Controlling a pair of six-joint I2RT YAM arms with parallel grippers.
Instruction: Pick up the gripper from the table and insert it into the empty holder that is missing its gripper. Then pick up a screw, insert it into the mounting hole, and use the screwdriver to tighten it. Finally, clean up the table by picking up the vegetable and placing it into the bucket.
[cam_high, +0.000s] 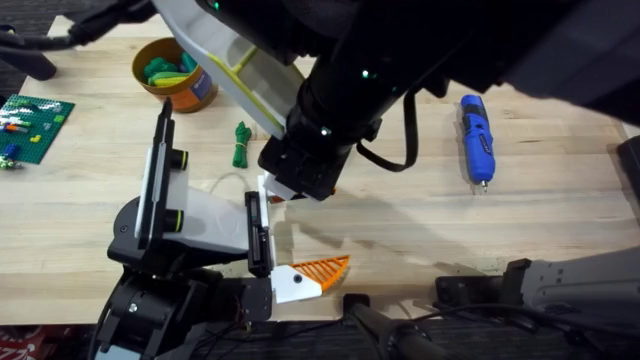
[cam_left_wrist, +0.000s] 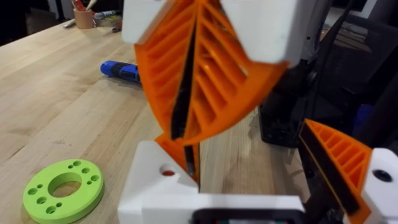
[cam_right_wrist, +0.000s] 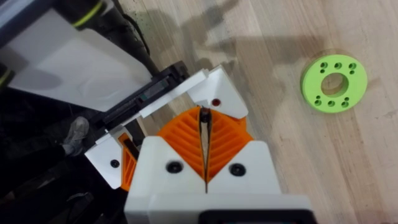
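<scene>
The right gripper (cam_right_wrist: 203, 116) has its orange pads pressed together on a thin dark sliver, most likely the screw (cam_left_wrist: 188, 158), poised just above the mounting hole (cam_right_wrist: 216, 101) in the white holder (cam_left_wrist: 155, 180). The orange gripper (cam_left_wrist: 176, 144) appears seated behind it. The left gripper (cam_left_wrist: 252, 168) stands spread wide. Best to keep the screw upright and lower it slowly into the hole. The screwdriver (cam_high: 476, 138) lies well apart, and the vegetable (cam_high: 240, 143) sits near the bucket (cam_high: 175, 75)

Right claw (cam_right_wrist: 204, 144): orange pads pressed together, pointing down.
Right arm: reaches across the middle, large and dark.
Left claw (cam_high: 300, 275): low, just below the right claw.
</scene>
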